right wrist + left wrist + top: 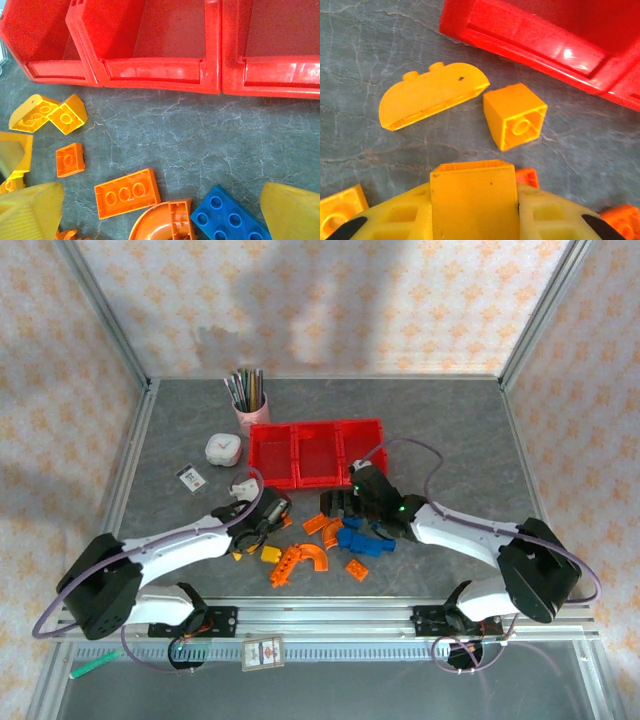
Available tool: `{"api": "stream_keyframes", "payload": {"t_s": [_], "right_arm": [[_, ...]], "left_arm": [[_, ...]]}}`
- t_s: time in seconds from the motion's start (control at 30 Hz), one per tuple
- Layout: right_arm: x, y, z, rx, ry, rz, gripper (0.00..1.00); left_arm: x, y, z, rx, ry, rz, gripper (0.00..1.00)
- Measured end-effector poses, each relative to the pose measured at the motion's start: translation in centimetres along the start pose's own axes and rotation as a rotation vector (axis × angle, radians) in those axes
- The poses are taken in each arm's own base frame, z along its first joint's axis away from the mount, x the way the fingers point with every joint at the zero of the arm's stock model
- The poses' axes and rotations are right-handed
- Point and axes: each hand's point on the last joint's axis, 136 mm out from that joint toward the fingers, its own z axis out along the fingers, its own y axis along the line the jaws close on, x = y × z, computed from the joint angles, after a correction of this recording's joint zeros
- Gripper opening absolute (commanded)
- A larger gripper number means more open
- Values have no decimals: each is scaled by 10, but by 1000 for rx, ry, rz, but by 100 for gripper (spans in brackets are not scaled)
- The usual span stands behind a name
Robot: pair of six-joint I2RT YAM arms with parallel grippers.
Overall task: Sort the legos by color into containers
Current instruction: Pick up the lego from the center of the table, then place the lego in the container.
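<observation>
The left gripper (262, 522) is clamped on a yellow block (472, 200), with another yellow cube (515, 115) lying just ahead of its jaws. The red bins (155, 70) beyond look empty, so nearly all the sorting is left to do. The right gripper (161, 214) hangs wide open over an orange arch (157, 227).

The left arm (170, 550) runs from its base at the near left diagonally forward and inward, lying low, with the wrist carrying the left hand (268, 515) toward the middle. Its yellow fingers (395, 215) are closed on a small yellow plastic block (472, 192), clamped upright between the pads. The right arm (460, 530) stretches low from the near right base inward and forward. The right hand (340, 505) is tipped downward, jaws spread wide, its two yellow fingertips (30, 210) standing well apart
</observation>
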Motion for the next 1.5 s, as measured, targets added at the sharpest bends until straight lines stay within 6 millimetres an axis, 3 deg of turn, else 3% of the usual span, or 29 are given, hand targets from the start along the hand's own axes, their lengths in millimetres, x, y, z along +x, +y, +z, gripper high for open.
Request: {"api": "stream_keyframes", "payload": {"t_s": [0.23,0.33,0.47,0.6,0.73,1.03,1.13,1.3,1.5], "right_arm": [[-23,15,-7,-28,-45,-2,100],[-29,18,-9,-27,-62,0,100],[-41,19,-12,-16,-99,17,100],[-57,21,-13,-1,-143,35,100],[-67,14,-9,27,-162,58,100],[-74,-9,-2,82,-169,93,100],[-75,-11,-2,85,-171,96,100],[-75,-12,-2,89,-172,88,100],[-76,-14,-4,106,-173,60,100]], "left_arm": [[-30,-22,-45,136,-73,-7,14],[-57,-36,-64,172,-137,-4,14],[-103,-44,-72,167,-220,-27,14],[-138,-41,-52,99,-255,-20,14],[-156,-49,-21,36,-243,32,13],[-168,-75,55,-30,-163,142,15],[-166,-72,74,-60,-141,166,28],[-161,-70,82,-72,-122,196,43],[-160,-73,82,-55,-115,219,50]]}}
